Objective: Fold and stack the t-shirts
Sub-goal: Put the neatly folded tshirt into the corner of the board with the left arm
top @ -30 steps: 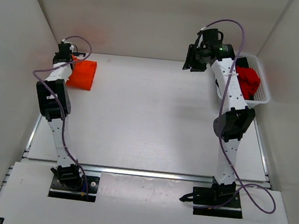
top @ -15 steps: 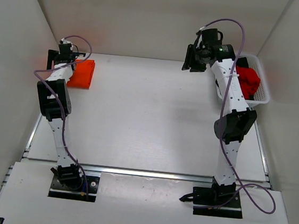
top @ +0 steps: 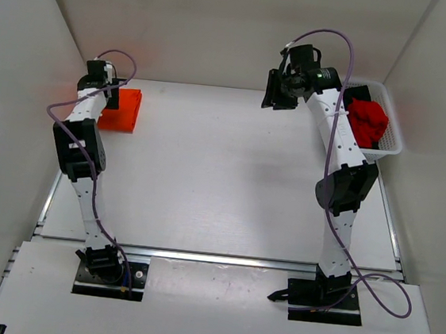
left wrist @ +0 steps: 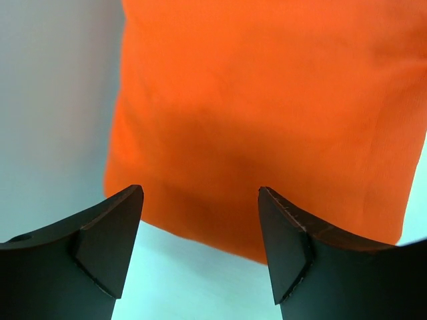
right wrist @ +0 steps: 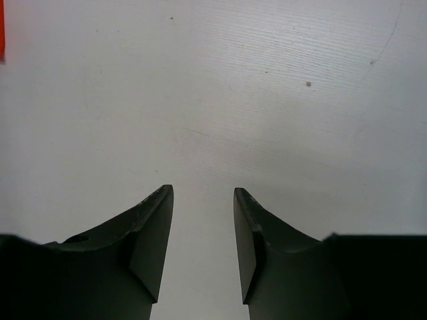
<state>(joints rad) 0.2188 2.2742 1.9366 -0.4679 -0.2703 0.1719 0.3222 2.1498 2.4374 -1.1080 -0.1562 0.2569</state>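
Note:
The folded orange t-shirt (top: 123,109) lies at the far left of the table, and in the left wrist view this orange t-shirt (left wrist: 267,100) fills the upper frame. My left gripper (top: 106,91) hovers at its near edge, and that left gripper (left wrist: 200,193) is open with nothing between its fingers. The red t-shirt (top: 368,122) sits bunched in the white basket (top: 393,121), with a bit of black cloth (top: 360,92) behind it. My right gripper (top: 276,93) hangs high over the far middle of the table. That right gripper (right wrist: 203,193) is open and empty over bare table.
White walls close in the table on the left, back and right. The basket stands against the right wall at the far right corner. Both arm bases are bolted at the near edge. A sliver of orange (right wrist: 1,33) shows at the right wrist view's left edge.
My left gripper has opened. My right gripper has swung left, away from the basket.

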